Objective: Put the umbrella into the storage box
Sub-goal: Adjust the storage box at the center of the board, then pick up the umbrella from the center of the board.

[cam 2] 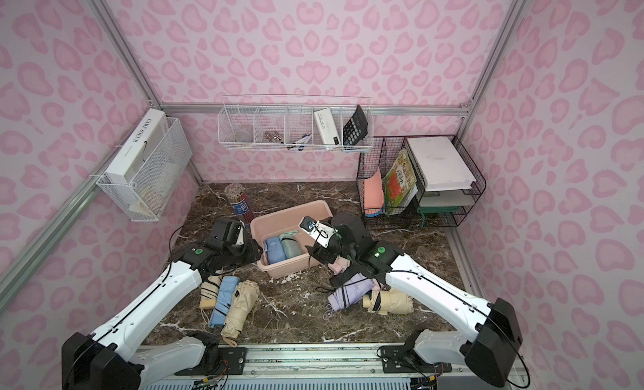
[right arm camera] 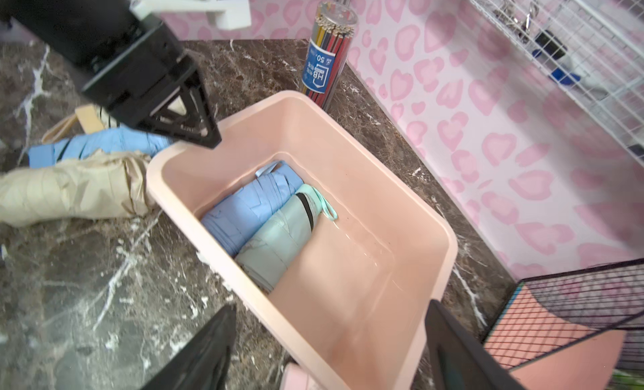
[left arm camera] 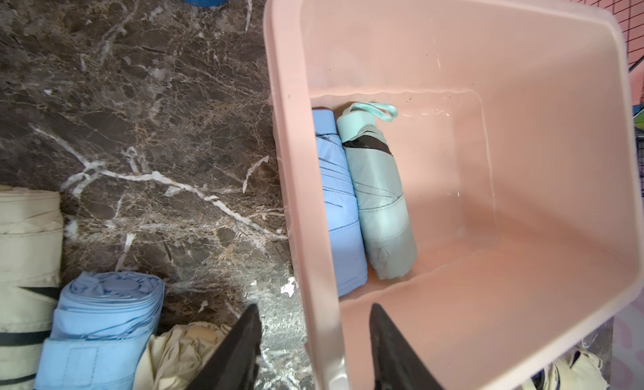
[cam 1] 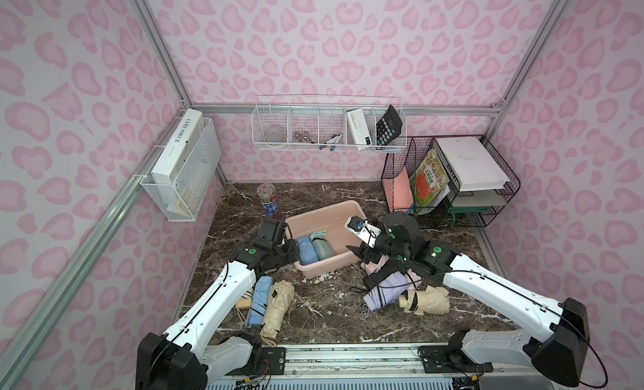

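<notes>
The peach-pink storage box sits mid-table. Inside it, against its left wall, a blue folded umbrella and a mint-green one lie side by side. My left gripper is open and straddles the box's left wall, one finger outside and one inside, clear of the rim. At the box's near right corner my right gripper is open wide, with the corner between its fingers. Neither holds anything.
A blue umbrella, a beige one and a striped one lie on the marble front left. Lilac, beige, black and pink ones are piled under the right arm. A pencil tube stands behind the box, a black wire rack back right.
</notes>
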`<state>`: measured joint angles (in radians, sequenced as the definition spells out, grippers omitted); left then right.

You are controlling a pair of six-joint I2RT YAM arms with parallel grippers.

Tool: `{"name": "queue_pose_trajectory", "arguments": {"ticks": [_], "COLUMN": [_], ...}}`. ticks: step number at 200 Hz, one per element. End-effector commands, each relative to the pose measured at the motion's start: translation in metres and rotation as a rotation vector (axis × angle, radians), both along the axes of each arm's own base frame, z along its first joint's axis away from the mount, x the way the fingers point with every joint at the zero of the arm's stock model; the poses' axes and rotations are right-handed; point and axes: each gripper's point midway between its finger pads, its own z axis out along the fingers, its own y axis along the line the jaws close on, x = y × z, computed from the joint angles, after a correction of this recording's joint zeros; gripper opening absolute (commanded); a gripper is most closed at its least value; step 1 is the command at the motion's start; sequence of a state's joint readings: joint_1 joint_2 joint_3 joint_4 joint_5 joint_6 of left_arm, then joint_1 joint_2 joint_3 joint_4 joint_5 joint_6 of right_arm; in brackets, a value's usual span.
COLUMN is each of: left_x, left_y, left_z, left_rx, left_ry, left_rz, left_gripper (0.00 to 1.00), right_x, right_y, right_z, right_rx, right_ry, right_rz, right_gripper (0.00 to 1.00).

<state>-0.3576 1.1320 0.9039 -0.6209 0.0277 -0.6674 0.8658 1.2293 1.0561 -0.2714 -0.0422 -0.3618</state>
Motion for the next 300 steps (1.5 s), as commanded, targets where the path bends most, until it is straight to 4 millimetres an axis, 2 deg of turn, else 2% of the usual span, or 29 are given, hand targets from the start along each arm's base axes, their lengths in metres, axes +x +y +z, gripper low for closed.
{"name": "queue_pose_trajectory", "arguments": {"ticks": [1,34,76,93,135,176,269,300], "left_x": [-0.002,-0.002,0.000,0.001,-0.001,-0.004,-0.005,-0.006], "left_y": [0.003,0.003,0.007,0.008,0.010,0.011,0.012,0.012], "left_z": [0.001,0.003,0.008,0.011,0.013,0.017,0.020,0.019], "left_rx": [-0.015,-0.054,-0.069,-0.074,-0.090,-0.081,-0.078,-0.074], "left_ry": [-0.016,-0.050,-0.097,-0.108,-0.119,-0.130,-0.138,-0.135], "left_rz": [0.033,0.060,0.100,0.109,0.128,0.114,0.112,0.108], "left_gripper": [0.53,0.54,0.55,0.55,0.56,0.56,0.57,0.57], "right_x": [-0.026,-0.061,-0.079,-0.082,-0.088,-0.093,-0.076,-0.070], "right_y": [-0.023,-0.049,-0.073,-0.082,-0.090,-0.113,-0.108,-0.107], "right_z": [-0.027,-0.061,-0.110,-0.125,-0.146,-0.182,-0.201,-0.208], "right_rx": [-0.208,-0.400,-0.595,-0.658,-0.710,-0.840,-0.898,-0.916], "right_ry": [-0.072,-0.135,-0.086,-0.073,-0.033,0.021,-0.007,0.010], "right_rz": [0.133,0.287,0.353,0.363,0.385,0.392,0.366,0.349], "right_gripper": [0.79,0.78,0.80,0.81,0.85,0.83,0.81,0.77]}}
